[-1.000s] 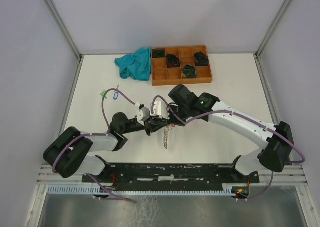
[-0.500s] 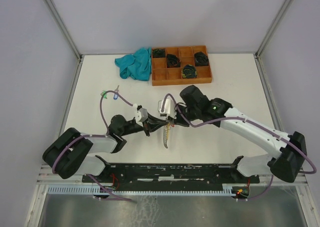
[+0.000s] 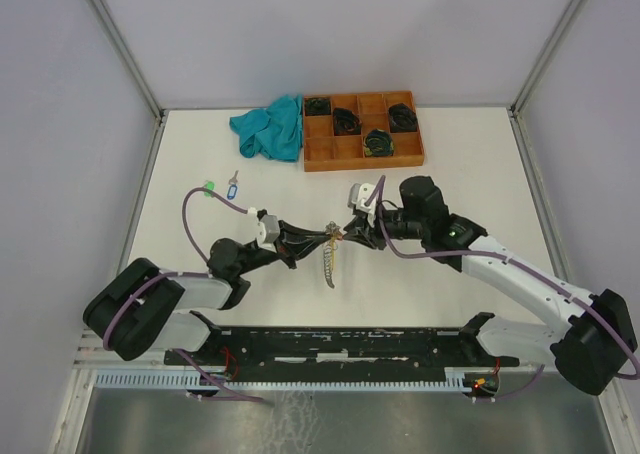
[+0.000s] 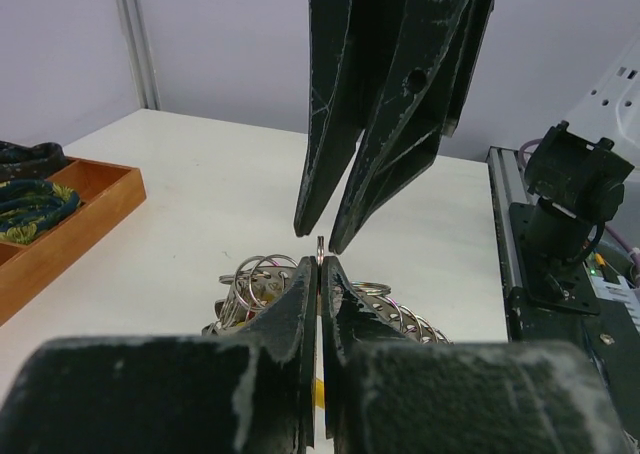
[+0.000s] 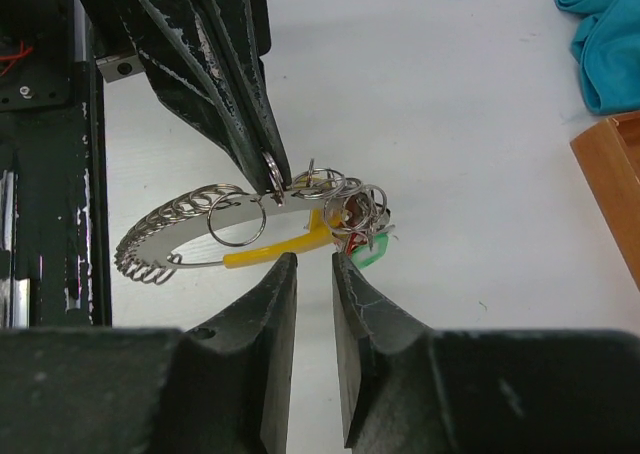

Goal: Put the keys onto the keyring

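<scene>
At left gripper [image 4: 318,266] tips hangs the keyring [image 5: 262,255] (pinched).

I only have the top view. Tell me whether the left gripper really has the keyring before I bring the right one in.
Observer: It does. In the left wrist view the left gripper is shut on one thin ring of the keyring, jaws pressed together.
Operator: Report the right gripper's jaws.
Observer: In its own wrist view the right gripper is narrowly open, with nothing between its jaws. Its tips sit just short of the ring the left one holds.
Operator: Name the tags on the bundle.
Observer: A green tag hangs in the tangle at one end of the keyring. The other colours there are yellow and red.
</scene>
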`<state>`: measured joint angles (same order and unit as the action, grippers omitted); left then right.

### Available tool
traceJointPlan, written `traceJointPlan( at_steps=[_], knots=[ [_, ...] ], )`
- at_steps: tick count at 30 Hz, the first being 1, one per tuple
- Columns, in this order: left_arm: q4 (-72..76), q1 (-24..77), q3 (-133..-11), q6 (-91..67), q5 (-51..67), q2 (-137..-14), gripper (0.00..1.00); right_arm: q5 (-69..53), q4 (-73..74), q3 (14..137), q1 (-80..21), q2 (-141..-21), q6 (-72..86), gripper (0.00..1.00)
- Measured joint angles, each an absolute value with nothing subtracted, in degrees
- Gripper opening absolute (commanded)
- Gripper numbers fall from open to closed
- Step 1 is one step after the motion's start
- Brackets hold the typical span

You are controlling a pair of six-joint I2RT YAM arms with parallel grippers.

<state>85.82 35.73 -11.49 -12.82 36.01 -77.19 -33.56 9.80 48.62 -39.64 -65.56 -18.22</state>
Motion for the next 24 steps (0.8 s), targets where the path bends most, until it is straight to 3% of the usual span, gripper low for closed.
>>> traceJointPlan(
  at_steps=[11, 24],
  knots=[
    [86.3, 35.7, -11.5, -13.0, 36.2, -76.7, 0.03, -39.5, -4.2, 43.7, -38.9, -65.4, -14.4, 0.3],
    [86.3, 35.7, -11.5, -13.0, 37.8, -75.6, 0.03, -44.6, -7.3, 43.7, -38.8, -67.0, -13.7, 0.28]
  ],
)
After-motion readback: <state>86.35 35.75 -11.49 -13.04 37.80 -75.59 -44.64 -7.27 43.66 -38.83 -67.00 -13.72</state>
